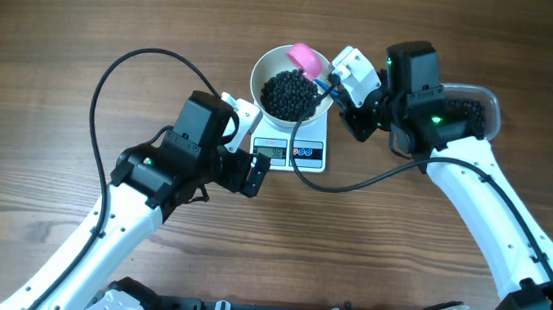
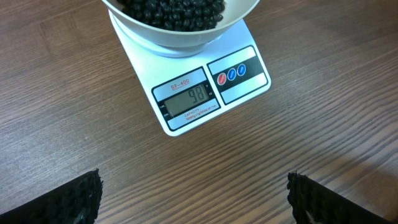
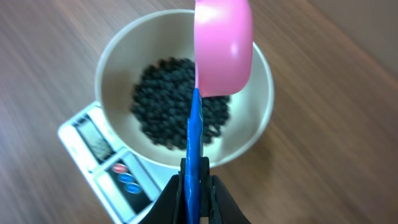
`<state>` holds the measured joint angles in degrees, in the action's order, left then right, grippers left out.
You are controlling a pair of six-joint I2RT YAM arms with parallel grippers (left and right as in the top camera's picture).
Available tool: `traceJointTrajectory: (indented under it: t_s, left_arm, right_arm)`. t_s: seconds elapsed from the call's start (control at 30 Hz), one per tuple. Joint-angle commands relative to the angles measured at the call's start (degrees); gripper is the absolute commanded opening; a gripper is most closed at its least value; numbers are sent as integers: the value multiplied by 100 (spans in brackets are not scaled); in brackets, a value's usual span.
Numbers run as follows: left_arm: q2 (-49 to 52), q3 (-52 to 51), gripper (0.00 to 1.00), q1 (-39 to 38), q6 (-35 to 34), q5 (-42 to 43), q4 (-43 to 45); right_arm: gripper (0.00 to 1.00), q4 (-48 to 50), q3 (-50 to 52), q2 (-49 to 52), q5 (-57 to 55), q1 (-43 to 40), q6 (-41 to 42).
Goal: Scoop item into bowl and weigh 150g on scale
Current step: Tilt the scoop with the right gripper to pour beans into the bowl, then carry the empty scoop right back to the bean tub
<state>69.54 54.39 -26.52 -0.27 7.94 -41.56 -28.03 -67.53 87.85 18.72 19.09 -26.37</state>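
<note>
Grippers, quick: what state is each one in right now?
Left gripper: open, holding nothing, in front of the scale.
Right gripper: shut on the blue handle of the pink scoop, over the bowl.

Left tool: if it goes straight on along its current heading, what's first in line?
Probably the scale, at its display edge facing the left tool; the bowl sits behind that. Height is unclear, so it might touch the table first.
</note>
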Motion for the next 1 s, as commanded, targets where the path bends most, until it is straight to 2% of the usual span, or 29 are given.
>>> traceJointTrajectory:
  t_s: [0.0,0.17,0.3,0.53,0.63,0.77,0.83,0.97]
  left_arm:
    - [24,107,100,-26,-15,-52,15]
    - [24,107,100,-26,-17,-52,15]
    - [24,107,100,-26,-15,-52,15]
    - [24,107,100,-26,-15,-50,15]
    - [24,107,100,-26,-15,-52,15]
    - [24,107,100,-26,-15,-52,15]
    - [24,107,100,-26,-15,-52,15]
    - [24,107,100,-26,-15,-52,15]
  right_arm:
    - [4,203,-33,-87,710,35,1471]
    - [4,535,-35,-175,697,-164,2861]
    - [4,573,-50,-496,372,-619,3123]
    - [4,369,-50,-1296,358,-2090,3077]
    - [4,0,-50,-1427,321,-2780,2811]
    - [4,-809,-50,-1386,-332,-3486,2020]
    - [4,-1152,-50,-1344,-708,-3683,1558]
    - [4,-1545,-50,-1305,-778,-3738,647]
